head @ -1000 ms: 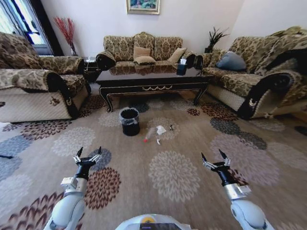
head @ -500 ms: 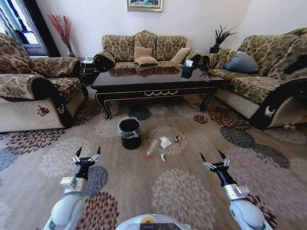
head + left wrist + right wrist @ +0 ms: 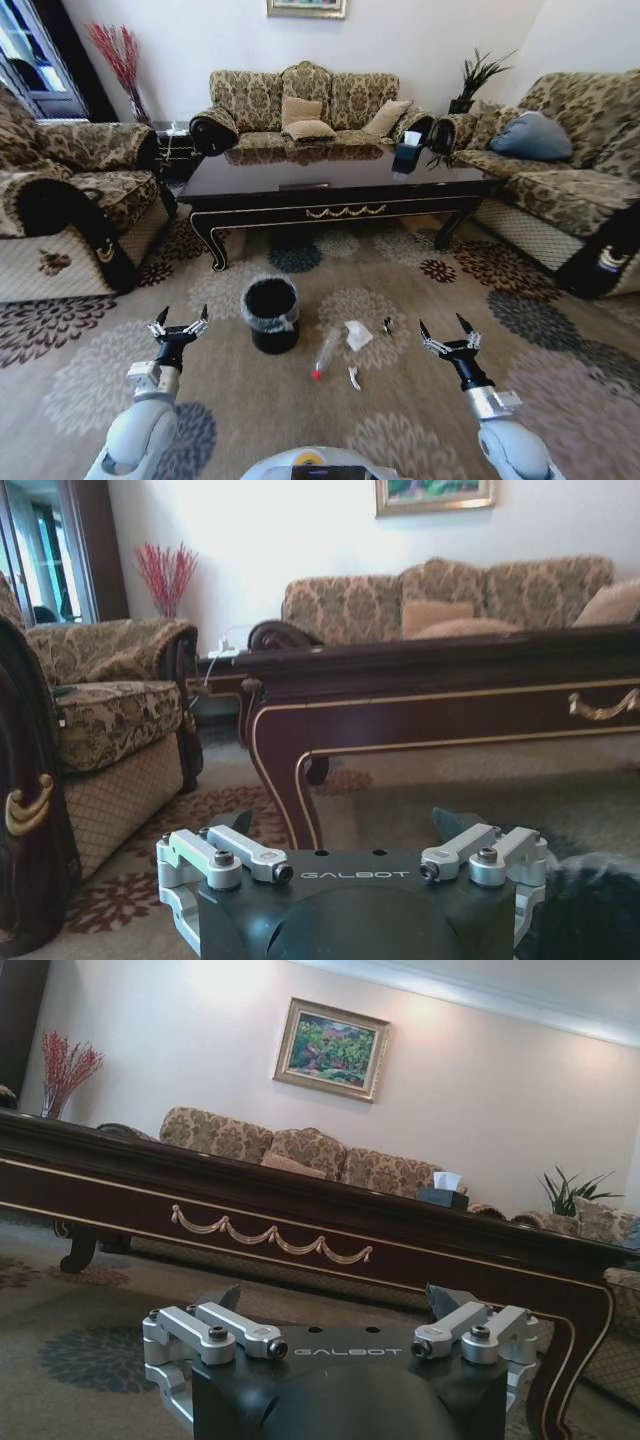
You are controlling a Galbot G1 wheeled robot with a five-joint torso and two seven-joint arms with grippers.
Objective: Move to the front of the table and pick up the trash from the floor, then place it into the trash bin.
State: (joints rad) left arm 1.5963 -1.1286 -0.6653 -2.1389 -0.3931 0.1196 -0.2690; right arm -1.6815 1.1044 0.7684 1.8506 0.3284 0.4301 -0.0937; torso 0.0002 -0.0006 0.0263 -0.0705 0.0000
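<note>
The trash (image 3: 340, 352) lies on the patterned carpet (image 3: 560, 370) in front of the table (image 3: 330, 185): a clear crushed bottle (image 3: 326, 353) with a red cap pointing toward the robot, a crumpled white paper wad (image 3: 357, 334) just beside it, and small scraps (image 3: 354, 378) near them. The trash bin (image 3: 271, 314) stands upright just to the left of the bottle, a round black bucket with a clear liner folded over its rim, apart from the litter. The carpet is beige with large flower medallions in brown, grey and dark blue. Behind the litter the long table of glossy dark wood spans the room on curved legs, with a gold scroll ornament on its front rail and a dark tissue box (image 3: 407, 156) on its top. Sofas in brown floral cloth surround it: one (image 3: 305, 105) against the far white wall with cushions, one (image 3: 70, 190) to the left, one (image 3: 560, 170) to the right carrying a blue pillow (image 3: 536, 136). A framed picture (image 3: 306, 8) hangs above, red branches (image 3: 120, 55) stand in the left corner, a green plant (image 3: 480, 75) at the right. The left gripper (image 3: 179, 324) hangs above the carpet left of the bin, fingers spread apart and holding nothing; the right gripper (image 3: 447, 336) hangs to the right of the litter, likewise spread and bare.
</note>
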